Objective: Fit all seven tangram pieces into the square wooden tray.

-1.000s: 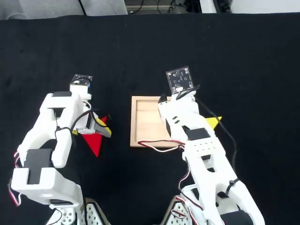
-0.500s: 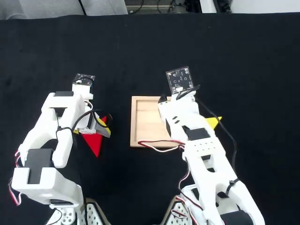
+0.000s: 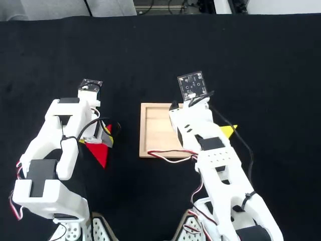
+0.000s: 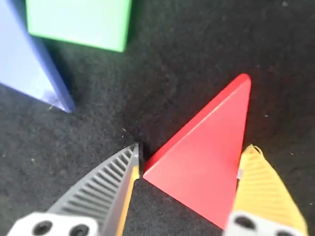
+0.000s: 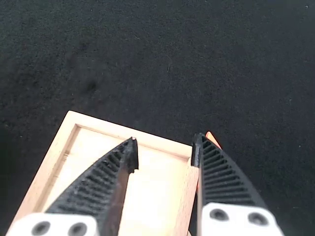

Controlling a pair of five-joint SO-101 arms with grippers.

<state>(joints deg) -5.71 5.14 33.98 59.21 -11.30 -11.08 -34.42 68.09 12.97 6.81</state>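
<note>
Bench under black cloth (image 3: 160,45), two white arms side by side. Left arm is at 9 o'clock of the square wooden tray (image 3: 144,131), well apart from it. Left hand (image 3: 98,136) hangs low over the red triangular tangram piece (image 3: 101,152), which lies flat on the cloth and pokes out toward 6 o'clock from under the hand.

In the left wrist view the left hand (image 4: 193,147) is open and straddles the red triangular tangram piece (image 4: 206,162). The grey finger (image 4: 115,179) has its tip just beside one corner, and the yellow finger (image 4: 261,182) is against the opposite edge. Farther out on the cloth, apart from the red piece, a green flat block (image 4: 78,22) lies just beside a blue pointed piece (image 4: 29,64).

The tray sits mid-bench, light wood with a raised rim. The right arm crosses its 3 o'clock side, with the right hand (image 3: 174,107) over its 1 o'clock corner. In the right wrist view the right hand (image 5: 164,145) is spread open and grips nothing; bare tray (image 5: 88,127) floor shows between the black fingers (image 5: 98,191). A thin orange piece (image 5: 212,139) peeks out just outside the rim, beside one finger.

A yellow triangular piece (image 3: 228,131) lies on the cloth at 3 o'clock of the tray, just beside the right arm.
</note>
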